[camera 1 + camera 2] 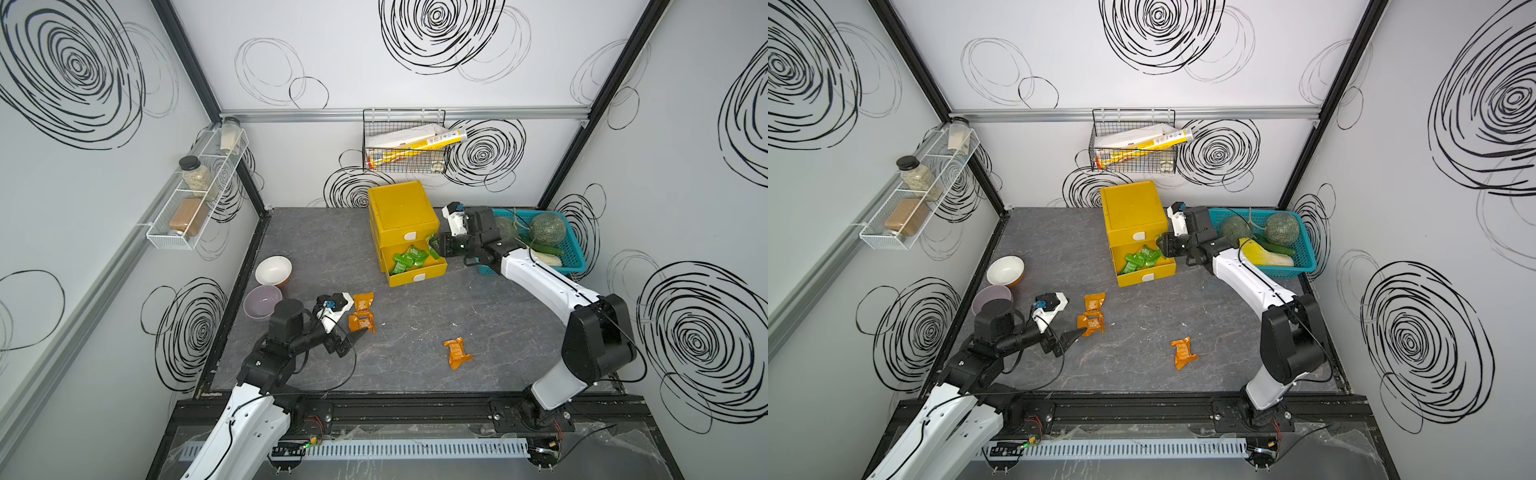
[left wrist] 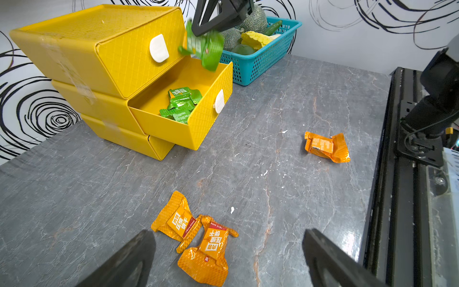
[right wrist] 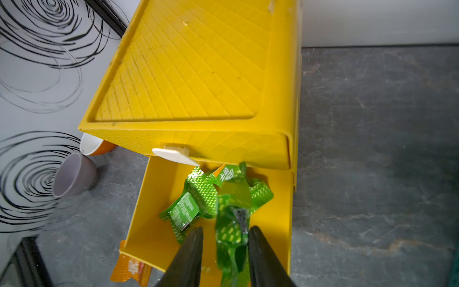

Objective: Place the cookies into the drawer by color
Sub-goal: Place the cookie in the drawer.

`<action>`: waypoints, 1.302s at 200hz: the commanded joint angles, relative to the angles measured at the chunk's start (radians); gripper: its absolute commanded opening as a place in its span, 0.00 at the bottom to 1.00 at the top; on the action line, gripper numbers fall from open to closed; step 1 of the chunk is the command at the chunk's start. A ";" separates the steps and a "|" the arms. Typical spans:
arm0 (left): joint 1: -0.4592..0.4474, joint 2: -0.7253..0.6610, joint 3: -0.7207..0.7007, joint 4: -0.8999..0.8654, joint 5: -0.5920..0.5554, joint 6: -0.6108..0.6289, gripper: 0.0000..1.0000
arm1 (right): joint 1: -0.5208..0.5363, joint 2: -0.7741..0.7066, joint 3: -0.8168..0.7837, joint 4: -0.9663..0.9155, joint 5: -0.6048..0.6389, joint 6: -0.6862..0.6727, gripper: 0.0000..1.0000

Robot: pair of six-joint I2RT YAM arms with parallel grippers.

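So the right gripper (image 3: 224,231) is over the pulled-out middle drawer (image 1: 399,279) of the yellow plastic three-drawer chest (image 1: 399,212), which sits just above the centre of the frame in both top views. Its jaws stand parted. The crinkly green foil cookie packet (image 3: 232,223) hangs loose in the gap, not pinched. It's blurred too, so I reckon it's dropping. A small heap of green foil packets (image 1: 409,257) already lies in that drawer.

What worries me: in a top view the loose packet sits right at the drawer's right-hand edge, not over its middle. It could clip the side wall and flop out onto the grey stone-look tabletop (image 1: 415,332), toward the teal plastic mesh basket (image 1: 577,266) at the right of the frame. Foil also likes to cling to a finger, so it might ride off with the arm. If it lands draped over the rim, the drawer could jam when pushed shut.

Lower left of centre, the left gripper (image 2: 228,233) is spread wide and holding nothing. Two overlapping orange foil packets (image 1: 362,311) lie just ahead of its fingers. Closing there could grab both or shove one away. A third orange foil packet (image 1: 457,352) lies alone, lower centre. The other two drawers look shut, and the open one overhangs the bottom one.
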 commanded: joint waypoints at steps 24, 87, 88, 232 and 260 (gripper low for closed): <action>0.001 0.023 0.058 0.014 -0.021 -0.043 0.99 | 0.006 -0.040 -0.002 0.004 0.047 -0.033 0.47; -0.018 0.141 0.214 0.025 -0.028 -0.125 0.99 | 0.006 -0.215 -0.147 0.020 0.068 -0.025 0.52; -0.018 0.143 0.217 0.025 -0.029 -0.125 0.99 | 0.006 -0.218 -0.150 0.021 0.068 -0.025 0.52; -0.031 0.729 0.760 0.120 -0.173 -0.294 0.98 | 0.027 -0.525 -0.569 0.168 0.031 0.081 0.68; -0.032 0.880 0.888 0.126 -0.249 -0.321 0.95 | 0.035 -0.541 -0.636 0.229 0.039 0.144 0.61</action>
